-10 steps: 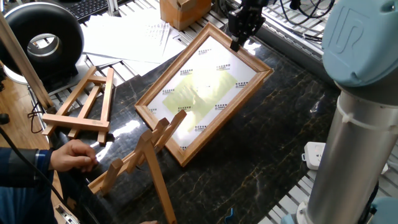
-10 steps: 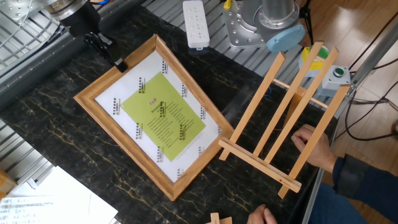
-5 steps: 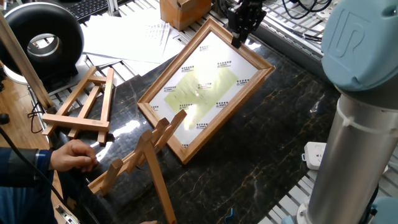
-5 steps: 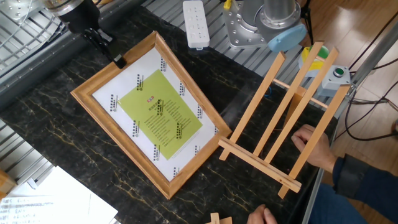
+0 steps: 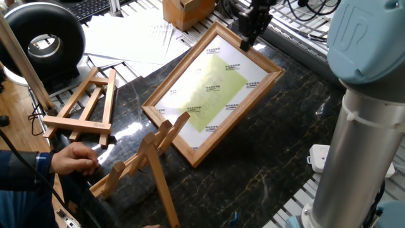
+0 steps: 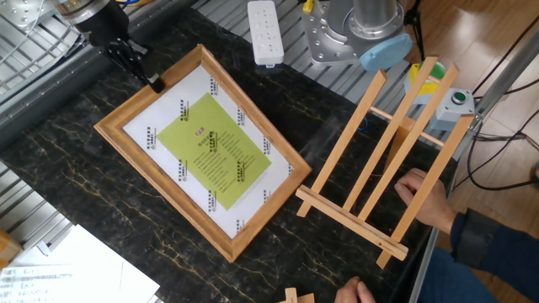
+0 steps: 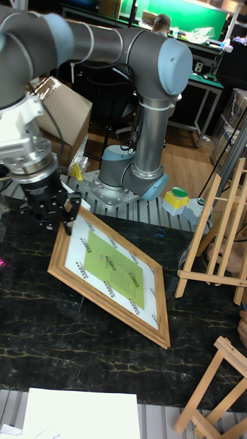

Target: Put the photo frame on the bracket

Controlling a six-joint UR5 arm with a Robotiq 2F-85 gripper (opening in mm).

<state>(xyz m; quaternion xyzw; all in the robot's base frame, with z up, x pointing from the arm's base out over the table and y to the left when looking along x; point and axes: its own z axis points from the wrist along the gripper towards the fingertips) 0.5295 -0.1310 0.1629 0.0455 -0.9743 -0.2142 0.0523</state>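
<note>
The tool (image 6: 154, 82) pinches the top rail of the photo frame (image 6: 202, 149), tilting it off the bench (image 6: 354, 261); the bracket (image 6: 389, 160) stands well beyond the frame's far end.

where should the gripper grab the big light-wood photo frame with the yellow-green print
Grip the narrow wooden rail near the far corner, coming from above: the light-wood photo frame is tilted off the bench, and only its thin border fits between the fingers. The gripper already sits there.

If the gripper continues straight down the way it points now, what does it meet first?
Probably the photo frame: the gripper points down at its upper rim and seems already closed on it.
</note>
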